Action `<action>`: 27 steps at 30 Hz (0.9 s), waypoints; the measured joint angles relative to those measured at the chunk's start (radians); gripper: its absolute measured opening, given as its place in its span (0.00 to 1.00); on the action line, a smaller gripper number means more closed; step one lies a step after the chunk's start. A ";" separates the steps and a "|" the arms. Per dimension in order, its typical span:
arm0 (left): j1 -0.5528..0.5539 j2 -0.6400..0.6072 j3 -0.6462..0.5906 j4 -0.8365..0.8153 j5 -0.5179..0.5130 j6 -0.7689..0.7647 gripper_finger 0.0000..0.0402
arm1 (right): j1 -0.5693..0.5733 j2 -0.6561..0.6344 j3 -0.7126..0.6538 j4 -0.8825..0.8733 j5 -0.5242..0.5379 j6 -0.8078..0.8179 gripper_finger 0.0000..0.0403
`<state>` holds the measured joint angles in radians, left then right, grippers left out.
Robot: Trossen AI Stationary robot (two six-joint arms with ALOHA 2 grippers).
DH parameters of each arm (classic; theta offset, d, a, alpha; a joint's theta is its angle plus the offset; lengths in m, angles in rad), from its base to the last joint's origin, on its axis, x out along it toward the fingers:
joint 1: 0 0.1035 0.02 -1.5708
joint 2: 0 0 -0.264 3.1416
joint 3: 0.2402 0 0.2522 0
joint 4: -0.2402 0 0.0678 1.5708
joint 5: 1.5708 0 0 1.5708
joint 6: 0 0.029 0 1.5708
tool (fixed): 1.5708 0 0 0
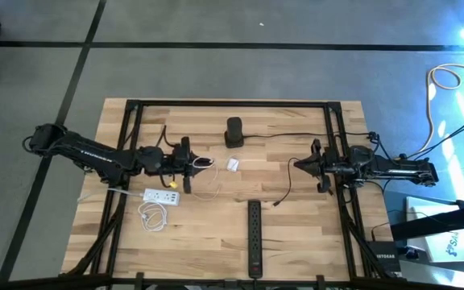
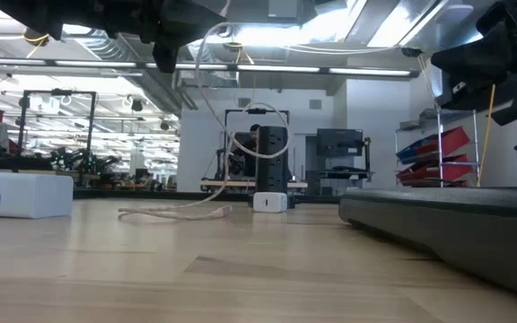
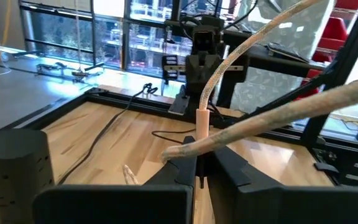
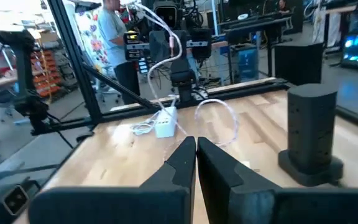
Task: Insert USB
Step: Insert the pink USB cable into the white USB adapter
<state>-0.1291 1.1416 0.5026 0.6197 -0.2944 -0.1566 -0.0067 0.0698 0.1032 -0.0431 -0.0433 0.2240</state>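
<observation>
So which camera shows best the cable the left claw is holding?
The left wrist view: the pale cable sits pinched in the left claw. From above it's a thin loop; the low view shows it hanging; the right wrist sees it far off.

One camera is hanging high up, looking straight down at the whole wooden table [image 1: 216, 234]. One is sitting low on the table top, looking flat across it into the room. Two are riding on the arms, facing each other across the table. The black tower [image 1: 234, 131] is showing in all of them
</observation>
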 joint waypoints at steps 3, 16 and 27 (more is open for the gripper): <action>-0.002 0.000 0.000 0.000 -0.027 0.001 0.01 | 0.000 0.000 0.000 0.051 0.000 0.005 0.00; 0.022 0.005 0.000 0.032 -0.148 0.026 0.01 | 0.000 0.013 0.011 0.320 0.099 0.033 0.00; 0.034 0.008 0.000 0.063 -0.203 -0.051 0.01 | 0.000 0.327 0.042 0.379 0.087 0.004 0.00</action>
<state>-0.0952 1.1500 0.5022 0.6826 -0.4979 -0.2073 -0.0067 0.3963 0.1447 0.3358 0.0436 0.2282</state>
